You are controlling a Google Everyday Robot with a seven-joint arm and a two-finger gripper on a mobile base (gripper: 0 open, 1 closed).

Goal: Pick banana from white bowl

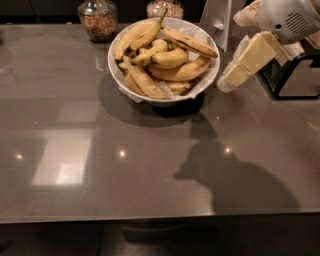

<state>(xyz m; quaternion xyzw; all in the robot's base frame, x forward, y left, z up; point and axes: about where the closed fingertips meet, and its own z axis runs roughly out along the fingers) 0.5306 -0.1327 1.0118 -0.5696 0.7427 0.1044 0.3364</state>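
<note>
**Gripper beside the bowl, banana on top of the pile**

The gripper (226,84) hangs over the grey counter (150,165), just to the right of the white bowl (165,100) and close to its rim. It slants down and leftwards from the pale arm housing (287,17) in the upper right corner. It carries nothing, and it is fully open.

The banana (190,42) lies inside the white bowl, on top of the heap at the back right. It is long and nearly straight, streaked with brown, with one end reaching towards the right rim. It rests on other bananas (170,59) that fill the bowl over crinkled white paper.

Behind the bowl, a glass jar (98,19) with brown contents stands at the left and a second jar (165,7) near the middle. A black rack (295,82) sits at the right edge, behind the gripper. The arm's shadow (225,175) falls on the counter in front of the bowl.
</note>
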